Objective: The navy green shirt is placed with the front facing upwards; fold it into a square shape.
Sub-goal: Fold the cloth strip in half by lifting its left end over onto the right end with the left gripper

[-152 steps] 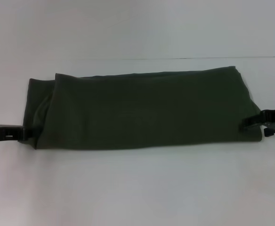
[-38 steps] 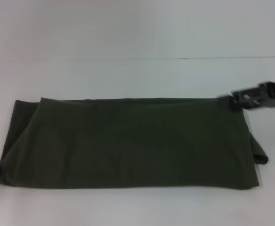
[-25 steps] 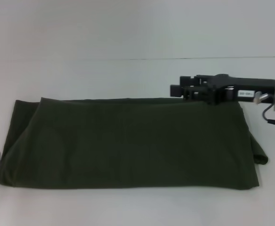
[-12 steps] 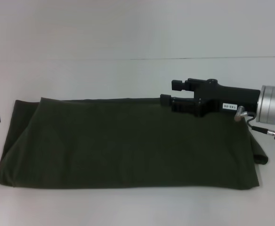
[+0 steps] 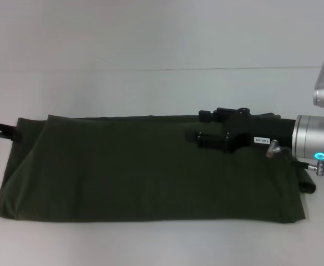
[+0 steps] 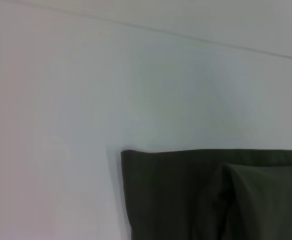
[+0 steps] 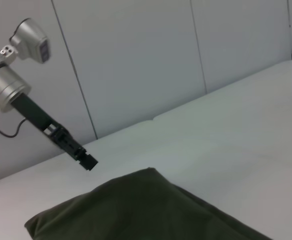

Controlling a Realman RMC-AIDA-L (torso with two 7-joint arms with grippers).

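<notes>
A: Where do we stand?

B: We have the navy green shirt (image 5: 151, 169) lying as a long folded band across the lower middle of the head view, on the white table (image 5: 151, 88).

A: Our grippers?

B: Our right gripper (image 5: 198, 128) hovers over the band's upper right, fingers apart, empty. Our left gripper (image 5: 9, 132) sits at the left edge; we cannot tell its state.

A: Next?

B: Probably we grip the band's ends and fold it across.

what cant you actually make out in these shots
- Dark olive-green cotton shirt: lettering, collar and sleeves are folded out of sight in every view.
- Shirt's upper right edge, head view: covered by the right end effector and its silver wrist.
- Left end effector, head view: cut off by the picture's edge; finger state unclear. It appears again in the right wrist view, too small to judge.
- Left wrist view: the picture's edge crops the shirt; no fingers visible.
</notes>
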